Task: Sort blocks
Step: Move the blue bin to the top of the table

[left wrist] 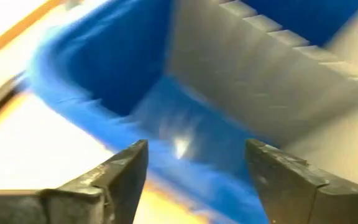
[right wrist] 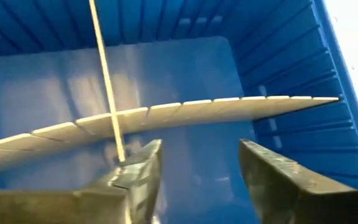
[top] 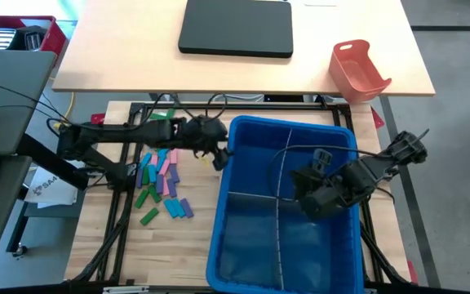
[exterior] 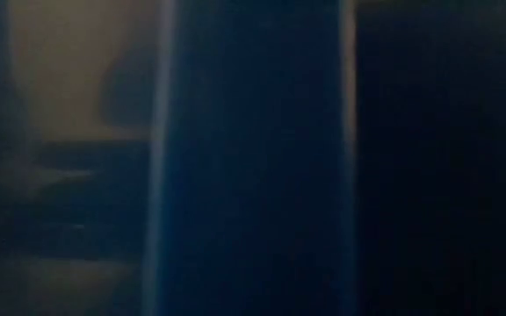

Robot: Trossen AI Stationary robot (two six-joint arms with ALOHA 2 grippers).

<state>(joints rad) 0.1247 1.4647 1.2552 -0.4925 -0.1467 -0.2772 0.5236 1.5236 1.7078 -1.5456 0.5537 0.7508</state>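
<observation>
The blocks [top: 160,184], small green, pink, purple and blue pieces, lie in a loose pile on the wooden table, left of a large blue bin [top: 219,237]. My left gripper [top: 219,157] hovers at the bin's far left rim. In its wrist view the gripper [left wrist: 194,180] is open with nothing between the fingers. My right gripper [top: 304,202] hangs over the middle of the bin. It [right wrist: 197,168] is open and empty too, above the grey slotted divider [right wrist: 185,112].
Grey divider sheets [top: 280,220] split the bin into compartments. On the lighter table behind stand an orange-red tray [top: 359,69] and a dark flat pad [top: 237,28]. A red box [top: 19,33] sits far left. The bin's wall [exterior: 253,158] fills the low view.
</observation>
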